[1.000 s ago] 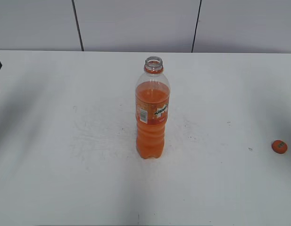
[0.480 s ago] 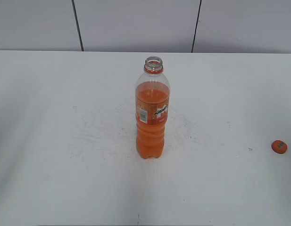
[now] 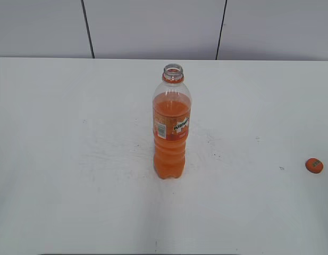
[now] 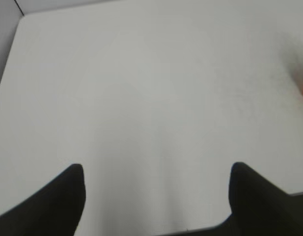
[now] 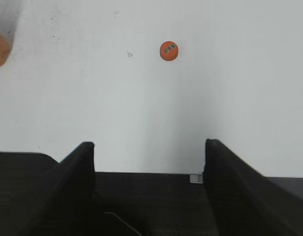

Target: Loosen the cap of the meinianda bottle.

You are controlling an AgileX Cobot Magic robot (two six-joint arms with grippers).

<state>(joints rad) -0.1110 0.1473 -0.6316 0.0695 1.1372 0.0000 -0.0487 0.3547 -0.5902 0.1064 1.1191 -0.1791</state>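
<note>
Bottle (image 3: 172, 127) is standing uncapped on our counter (image 3: 73, 159); cap (image 3: 314, 165) is lying well apart; we are keeping both sets of fingers (image 4: 156, 196) (image 5: 149, 162) spread, empty.

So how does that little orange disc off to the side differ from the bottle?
The cap is small and flat, lying near the table's right edge; the meinianda bottle is tall and stands upright mid-table. The cap is solid orange with dark print on top; the bottle is clear, open-mouthed, partly filled with orange drink. Both are plastic, and nothing holds either.
</note>
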